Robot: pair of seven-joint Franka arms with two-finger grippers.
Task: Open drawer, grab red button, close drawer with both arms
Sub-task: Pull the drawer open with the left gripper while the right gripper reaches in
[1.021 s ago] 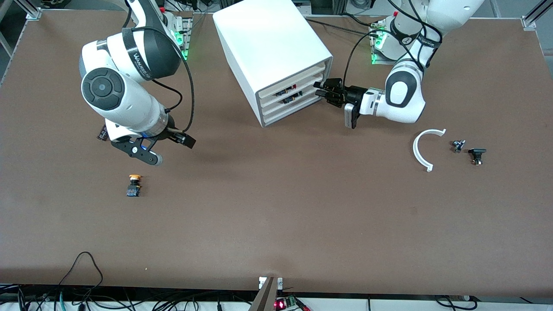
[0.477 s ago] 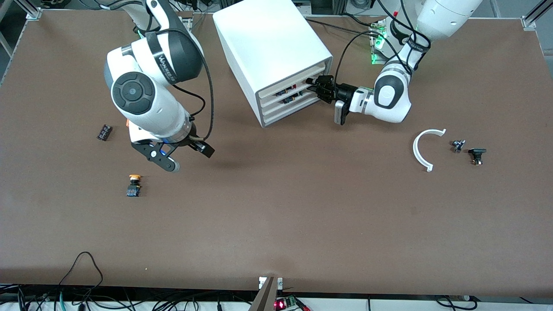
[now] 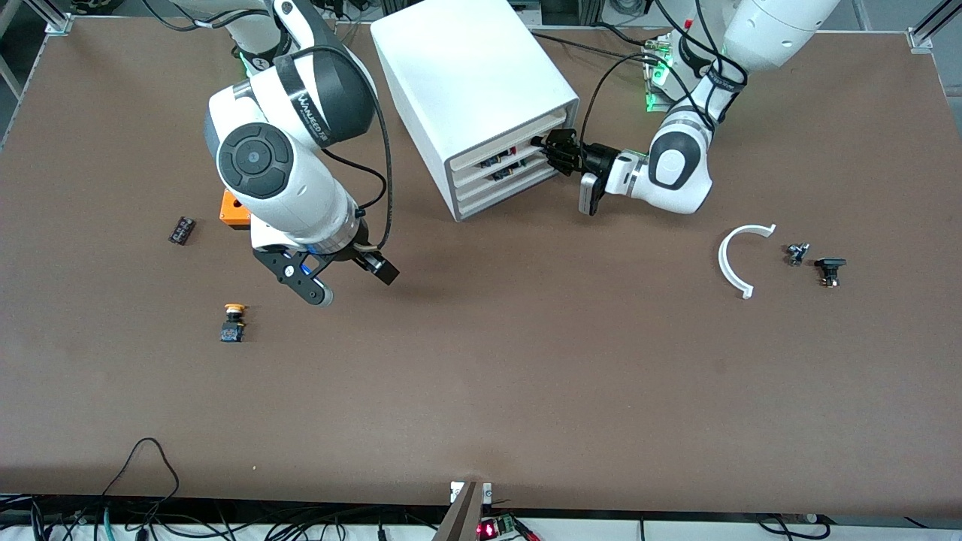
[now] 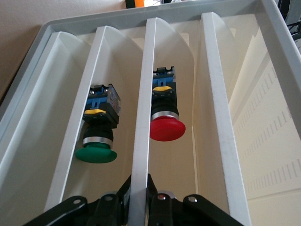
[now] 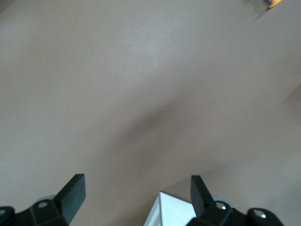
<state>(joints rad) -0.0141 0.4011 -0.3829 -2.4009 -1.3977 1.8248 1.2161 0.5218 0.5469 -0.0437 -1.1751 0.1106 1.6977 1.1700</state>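
Observation:
The white cabinet stands at the back middle, and its drawers are about flush in it. My left gripper is at the cabinet's front, shut on the white front edge of one drawer. In the left wrist view its fingers clamp that edge. The red-capped button lies in the compartment beside that edge. My right gripper is open and empty, in the air over bare table toward the right arm's end, and the right wrist view shows its fingertips wide apart.
A green-capped button lies in the neighbouring drawer. An orange-capped button, an orange box and a small black part lie toward the right arm's end. A white curved piece and two small dark parts lie toward the left arm's end.
My left gripper has moved in to the cabinet's front and onto the drawer edge. My right arm has swung toward the cabinet, uncovering the orange box.

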